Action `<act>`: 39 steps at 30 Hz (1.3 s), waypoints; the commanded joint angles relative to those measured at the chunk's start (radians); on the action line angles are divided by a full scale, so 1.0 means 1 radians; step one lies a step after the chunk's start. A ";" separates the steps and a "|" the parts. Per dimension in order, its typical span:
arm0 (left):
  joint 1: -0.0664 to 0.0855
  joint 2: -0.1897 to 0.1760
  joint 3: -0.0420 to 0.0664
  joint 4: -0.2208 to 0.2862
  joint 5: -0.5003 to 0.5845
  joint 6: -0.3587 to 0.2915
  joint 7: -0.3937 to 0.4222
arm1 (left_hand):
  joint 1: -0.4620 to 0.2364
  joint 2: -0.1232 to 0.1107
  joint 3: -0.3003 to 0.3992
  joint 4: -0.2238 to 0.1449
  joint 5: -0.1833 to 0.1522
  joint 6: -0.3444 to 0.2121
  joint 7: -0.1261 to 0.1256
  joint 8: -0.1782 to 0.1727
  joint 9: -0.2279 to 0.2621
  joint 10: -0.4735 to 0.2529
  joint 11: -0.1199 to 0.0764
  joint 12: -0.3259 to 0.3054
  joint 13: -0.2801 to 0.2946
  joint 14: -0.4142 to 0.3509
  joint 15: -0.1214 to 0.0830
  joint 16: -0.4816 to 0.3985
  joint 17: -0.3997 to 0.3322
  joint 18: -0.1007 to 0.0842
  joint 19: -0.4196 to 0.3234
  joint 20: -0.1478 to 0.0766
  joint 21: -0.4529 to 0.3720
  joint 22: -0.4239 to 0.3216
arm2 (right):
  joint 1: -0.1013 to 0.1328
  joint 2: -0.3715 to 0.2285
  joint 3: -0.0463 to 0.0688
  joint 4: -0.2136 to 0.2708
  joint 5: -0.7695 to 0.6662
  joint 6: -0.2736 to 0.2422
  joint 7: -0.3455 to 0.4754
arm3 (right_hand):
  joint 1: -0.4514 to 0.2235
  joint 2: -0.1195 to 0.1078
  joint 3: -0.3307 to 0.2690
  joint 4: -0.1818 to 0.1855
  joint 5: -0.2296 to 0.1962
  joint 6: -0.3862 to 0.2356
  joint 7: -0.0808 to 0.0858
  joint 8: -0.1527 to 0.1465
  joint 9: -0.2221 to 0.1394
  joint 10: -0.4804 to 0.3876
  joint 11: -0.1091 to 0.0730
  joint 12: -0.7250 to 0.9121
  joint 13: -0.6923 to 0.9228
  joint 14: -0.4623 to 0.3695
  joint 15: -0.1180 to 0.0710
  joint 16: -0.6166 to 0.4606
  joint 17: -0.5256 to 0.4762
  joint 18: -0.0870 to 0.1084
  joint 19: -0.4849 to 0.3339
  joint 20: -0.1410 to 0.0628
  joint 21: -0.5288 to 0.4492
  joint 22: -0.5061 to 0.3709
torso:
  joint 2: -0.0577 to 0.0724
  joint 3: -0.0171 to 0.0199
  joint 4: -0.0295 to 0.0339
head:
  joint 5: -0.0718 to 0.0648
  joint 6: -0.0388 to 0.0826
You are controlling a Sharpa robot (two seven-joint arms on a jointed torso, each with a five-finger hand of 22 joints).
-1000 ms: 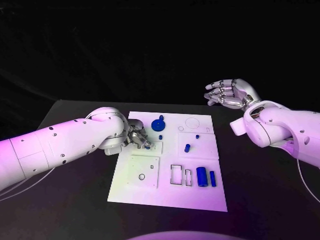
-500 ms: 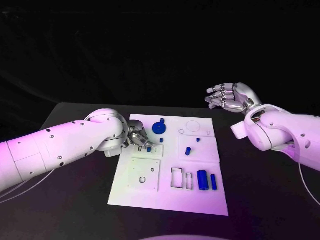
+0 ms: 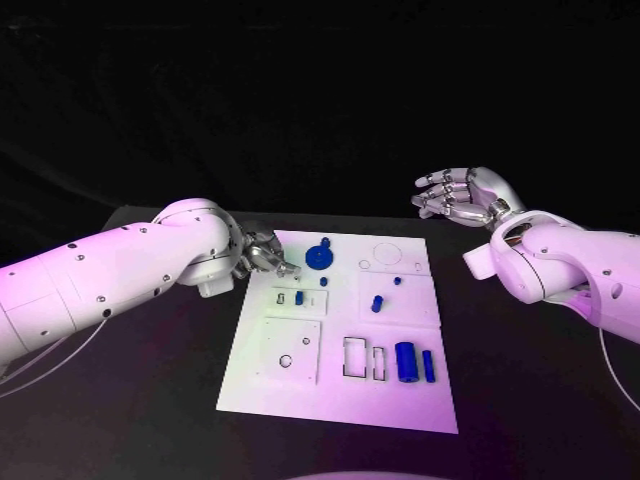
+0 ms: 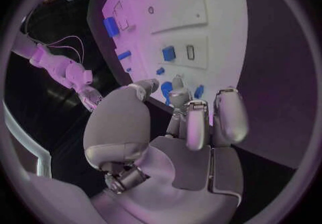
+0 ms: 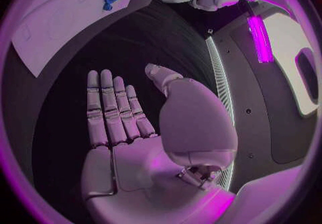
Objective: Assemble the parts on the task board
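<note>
The left robot hand (image 3: 263,257) has been drawn back from the near-left recess of the task board (image 3: 284,385) over the last second: a second ago its fingers were down over the small framed recess, half a second ago they were still bent over it, and now the hand is seen at the board's left edge, further towards the far corner, with the recess uncovered. In that recess a small blue part (image 3: 300,297) is now seen beside a small pale slot, so it is judged that this part has just been placed or pressed in and that the step is finished; whether it is fully seated cannot be told. In the left wrist view the fingers (image 4: 191,127) are loosely bent and apart, with nothing held between them. The placed part lies just beside this hand, on its near side, apart from the fingertips. The right robot hand (image 3: 462,196) is held raised beyond the board's far right corner, well apart from every part, palm open and fingers extended, empty, and has hardly shifted. The round blue part (image 3: 319,256) stands near the board's far edge, close to the left hand's fingertips. Two small blue pieces (image 3: 378,299) lie in the middle, and two blue cylinders (image 3: 405,356) lie near the right front, so more assembly is judged to remain.
</note>
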 commanded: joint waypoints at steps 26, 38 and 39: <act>0.039 0.112 -0.007 -0.233 -0.053 0.078 0.016 | 0.012 0.001 -0.047 0.004 -0.002 -0.012 0.026 -0.070 -0.046 -0.040 0.024 -0.025 -0.043 0.086 0.028 0.000 0.182 -0.008 -0.005 0.023 -0.009 -0.006 | -0.001 0.004 0.000 0.001 -0.003 0.015 0.011 | 0.001 0.012 -0.005 0.001 0.004 -0.004 0.085 0.006 -0.002 -0.005 0.001 0.008 -0.003 -0.005 0.001 -0.006 -0.002 0.008 -0.005 0.006 -0.005 -0.003 | 0.002 -0.0023 -0.0010 | 0.008 -0.008; 0.039 0.150 -0.026 -0.295 -0.054 0.096 0.010 | 0.014 0.002 -0.048 0.003 -0.002 -0.010 0.026 -0.070 -0.047 -0.041 0.024 -0.025 -0.044 0.086 0.028 0.001 0.185 -0.008 -0.005 0.024 -0.009 -0.007 | -0.001 0.007 0.000 0.001 -0.003 0.015 0.012 | 0.001 0.013 -0.005 0.001 0.005 -0.004 0.085 0.007 -0.002 -0.005 0.001 0.009 -0.004 -0.005 0.001 -0.006 -0.002 0.008 -0.004 0.006 -0.006 -0.004 | 0.002 -0.0016 -0.0013 | 0.007 -0.011; 0.038 0.152 -0.027 -0.296 -0.054 0.098 0.009 | 0.014 0.002 -0.048 0.003 -0.002 -0.010 0.026 -0.070 -0.047 -0.041 0.024 -0.025 -0.044 0.086 0.028 0.001 0.185 -0.008 -0.005 0.024 -0.009 -0.007 | -0.001 0.007 0.000 0.001 -0.003 0.015 0.012 | 0.001 0.013 -0.005 0.001 0.005 -0.004 0.085 0.007 -0.002 -0.005 0.001 0.009 -0.004 -0.005 0.001 -0.006 -0.002 0.008 -0.004 0.006 -0.006 -0.004 | 0.003 -0.0019 -0.0015 | 0.007 -0.011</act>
